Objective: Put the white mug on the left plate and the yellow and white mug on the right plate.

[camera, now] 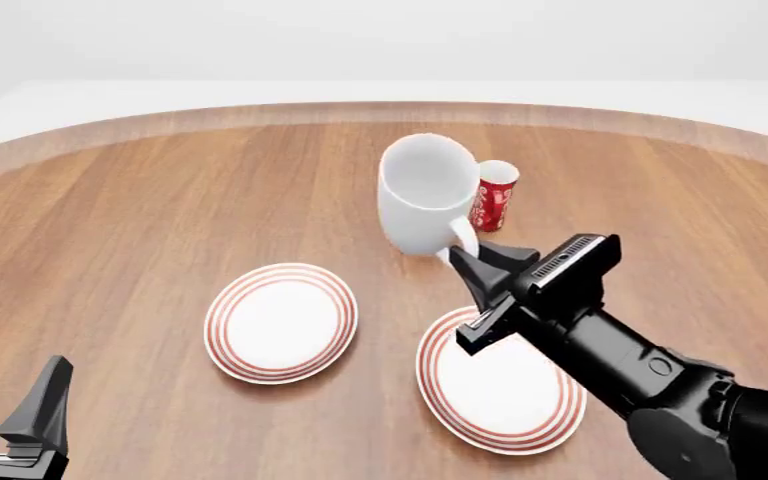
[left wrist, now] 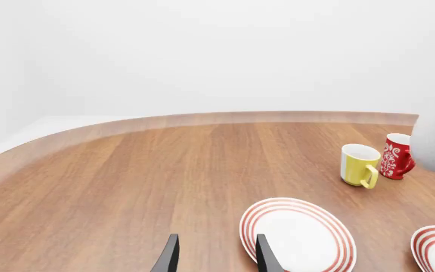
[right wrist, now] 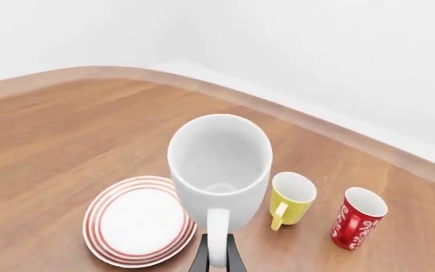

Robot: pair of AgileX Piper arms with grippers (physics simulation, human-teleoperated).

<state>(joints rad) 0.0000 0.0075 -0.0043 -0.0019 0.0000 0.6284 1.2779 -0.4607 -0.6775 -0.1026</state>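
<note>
Nearest, at the lower left corner of the front view, the left gripper (camera: 4, 410) hovers low over the wooden counter (camera: 117, 230). Its two dark fingers stand apart with bare wood between them, holding nothing.

A little farther in, two round white plates with thin red rings at the rim lie flat on the counter, side by side and slightly apart. The left plate (camera: 281, 322) is left of centre. The right plate (camera: 498, 390) is right of centre and slightly nearer. Both are bare on the parts that show; the right arm crosses over the upper part of the right plate.

The right arm reaches in from the lower right. The right gripper (camera: 464, 262) is closed on the loop handle of the white mug (camera: 424, 195); the right wrist view shows the two fingers (right wrist: 204, 258) pinching the handle from either side. The mug is held up off the counter, tilted so its mouth faces partly toward the camera, above the space beyond and between the two plates. Its inside is white and nothing shows in it.

Farther back, the yellow and white mug (right wrist: 291, 201) stands upright on the counter, handle toward the near side, nothing showing in its white inside; in the front view the white mug hides it. Just to its right stands a slim red mug (camera: 494, 196) with white markings, also upright, nothing visible inside.
</note>
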